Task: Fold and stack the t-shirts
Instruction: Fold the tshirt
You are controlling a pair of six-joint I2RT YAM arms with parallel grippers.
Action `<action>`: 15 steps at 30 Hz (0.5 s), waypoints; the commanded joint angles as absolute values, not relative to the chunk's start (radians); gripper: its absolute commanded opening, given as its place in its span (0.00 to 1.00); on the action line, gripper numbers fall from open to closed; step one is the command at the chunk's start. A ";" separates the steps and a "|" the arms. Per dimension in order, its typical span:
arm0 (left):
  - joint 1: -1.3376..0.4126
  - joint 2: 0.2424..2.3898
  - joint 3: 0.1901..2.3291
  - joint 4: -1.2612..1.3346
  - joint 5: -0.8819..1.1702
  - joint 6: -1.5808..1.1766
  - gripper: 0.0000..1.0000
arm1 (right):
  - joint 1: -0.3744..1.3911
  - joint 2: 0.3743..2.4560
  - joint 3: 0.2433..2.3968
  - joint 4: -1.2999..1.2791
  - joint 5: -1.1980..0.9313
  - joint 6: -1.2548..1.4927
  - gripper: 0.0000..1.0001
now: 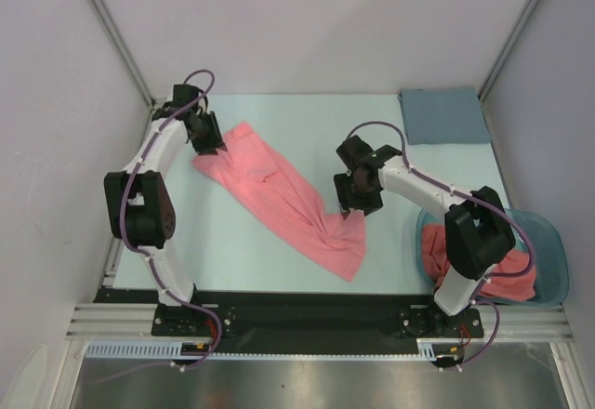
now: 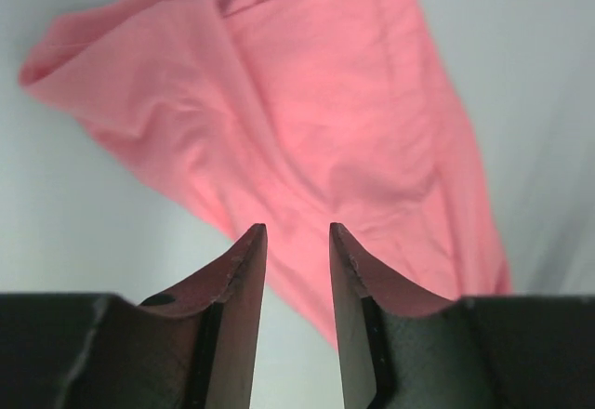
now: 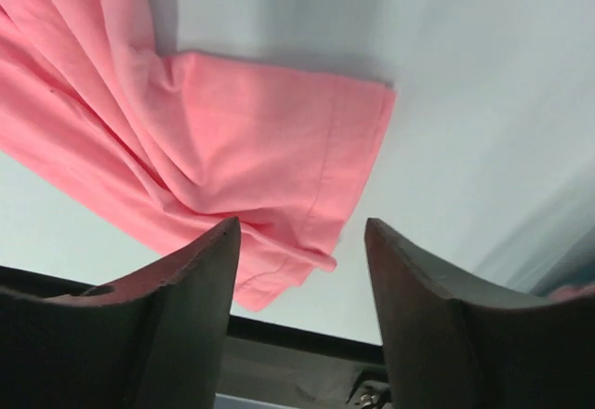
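T-shirt [image 1: 279, 191], salmon pink: we count one out on the table [image 1: 307, 121]. It lies loosely flat and creased, in a long diagonal from near the far left corner toward the middle of the near edge, where it widens into a folded-over end.

We count one tub [image 1: 558, 251], teal and see-through, at the near right corner. It holds a heap of pink fabric [image 1: 516, 279] of the same colour as the shirt. We cannot tell how many shirts are in that heap, since the right arm covers part of it.

We count one grey-blue cloth [image 1: 444, 116], a flat rectangle at the far right corner, well apart from the shirt.

We count two arms. The right gripper [image 3: 302, 228] is over the shirt's near end, its jaws wide apart with nothing between them; the hemmed edge lies below. The left gripper [image 2: 297, 232] is at the shirt's far left end, its jaws a narrow gap apart and empty, with the fabric lying beyond the fingertips.
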State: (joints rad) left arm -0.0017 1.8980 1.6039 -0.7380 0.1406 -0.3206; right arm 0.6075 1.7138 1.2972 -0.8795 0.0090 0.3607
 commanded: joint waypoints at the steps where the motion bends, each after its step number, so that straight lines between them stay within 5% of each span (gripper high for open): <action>1: -0.092 1.868 1.557 -0.663 0.130 -0.449 0.38 | 0.580 1.723 1.353 -0.888 0.026 0.273 0.61; 9: -0.187 2.003 1.633 -0.693 0.003 -0.603 0.24 | 0.538 1.808 1.351 -0.781 -0.081 0.256 0.21; 12: -0.199 2.039 1.671 -0.765 -0.099 -0.655 0.18 | 0.540 1.836 1.351 -0.766 -0.112 0.247 0.24; 15: -0.227 1.974 1.599 -0.720 -0.208 -0.684 0.26 | 0.555 1.856 1.335 -0.758 -0.095 0.242 0.30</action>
